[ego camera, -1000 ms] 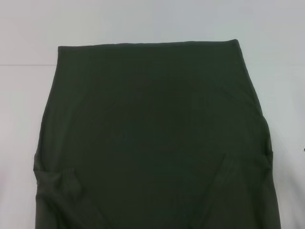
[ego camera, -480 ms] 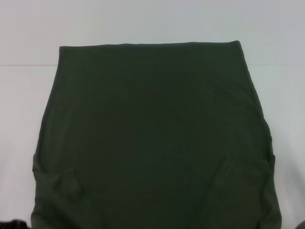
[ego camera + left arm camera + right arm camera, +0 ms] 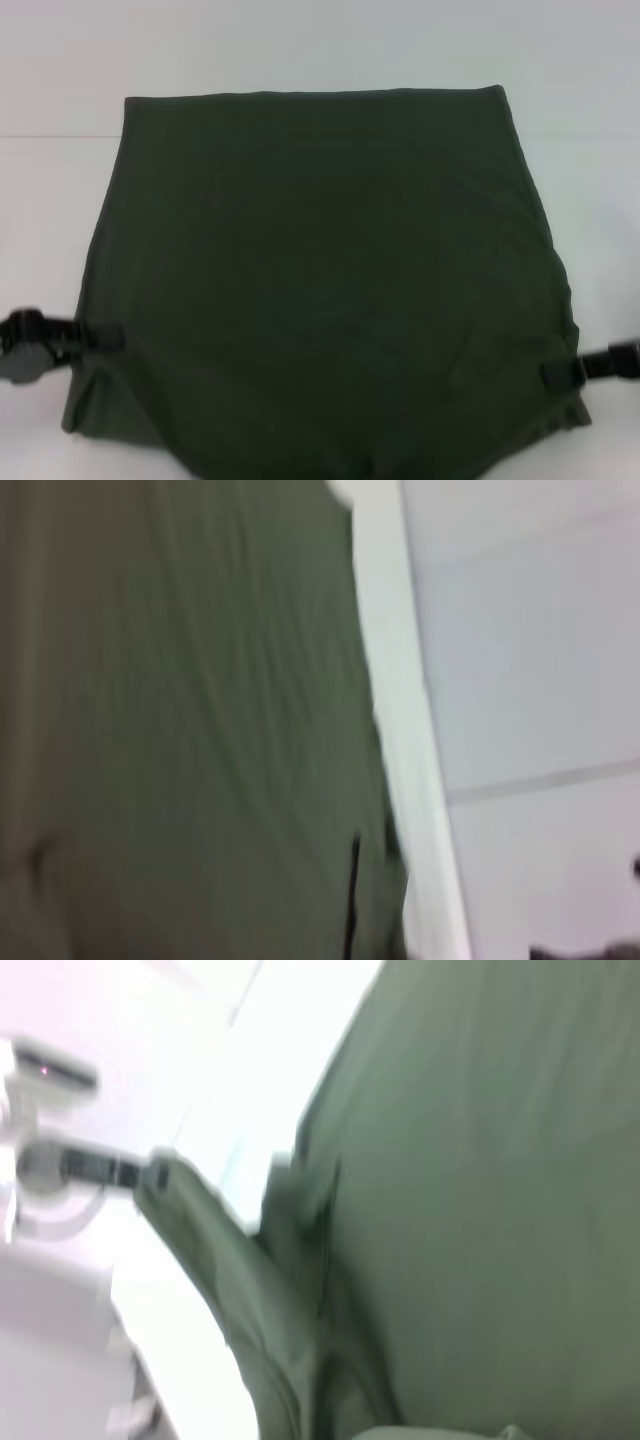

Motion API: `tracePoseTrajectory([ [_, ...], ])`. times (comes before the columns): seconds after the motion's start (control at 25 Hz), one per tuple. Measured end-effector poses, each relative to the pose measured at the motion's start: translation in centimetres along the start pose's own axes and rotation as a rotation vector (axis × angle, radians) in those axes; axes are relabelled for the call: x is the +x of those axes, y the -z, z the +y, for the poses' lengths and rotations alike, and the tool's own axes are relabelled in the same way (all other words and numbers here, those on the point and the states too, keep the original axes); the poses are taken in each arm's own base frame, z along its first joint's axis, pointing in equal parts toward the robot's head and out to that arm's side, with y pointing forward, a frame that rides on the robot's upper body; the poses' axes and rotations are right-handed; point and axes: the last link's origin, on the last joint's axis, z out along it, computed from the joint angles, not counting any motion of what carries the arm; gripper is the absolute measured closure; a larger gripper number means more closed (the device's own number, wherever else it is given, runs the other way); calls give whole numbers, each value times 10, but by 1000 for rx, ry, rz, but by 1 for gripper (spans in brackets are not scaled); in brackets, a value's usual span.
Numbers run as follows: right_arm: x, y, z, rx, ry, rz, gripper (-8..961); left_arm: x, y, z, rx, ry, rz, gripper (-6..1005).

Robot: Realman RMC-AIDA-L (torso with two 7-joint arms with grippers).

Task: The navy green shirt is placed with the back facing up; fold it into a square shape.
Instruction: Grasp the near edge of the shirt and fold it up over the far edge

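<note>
Here the navy green shirt lies spread over the middle of the white table, plain side up, its straight far edge toward 12 o'clock and its near part running toward 6 o'clock. The left gripper sits at the cloth's 9 o'clock border and the right gripper at its 3 o'clock border, each with dark fingers closed on the shirt's edge. Gripping both sides at matching spots looks meant to carry the near portion as one even sheet, so the fold line would fall straight across and the result square up. The near corners at about 7 and 5 o'clock already look lifted off the table, with pale surface showing beneath them, which fits cloth hanging between two held points.

Much is hard to read. The sleeves and collar cannot be picked out, so whether they are tucked under or simply lost in the dark fabric is unclear. The near hem runs off the picture at 6 o'clock. Both arms are cut off at the frame sides, only short black sections showing. The left wrist view shows blurred green cloth beside the table edge, none of that arm's own fingers. The right wrist view shows a bunched ridge of fabric, and a far-off dark fitting, likely the other gripper.
</note>
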Motion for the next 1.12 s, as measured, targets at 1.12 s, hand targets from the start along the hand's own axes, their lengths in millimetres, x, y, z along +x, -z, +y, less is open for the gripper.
tracePoseTrajectory([
  [1.12, -29, -25, -69, 308, -96, -684, 889, 41, -48, -22, 13, -119, 548, 951],
])
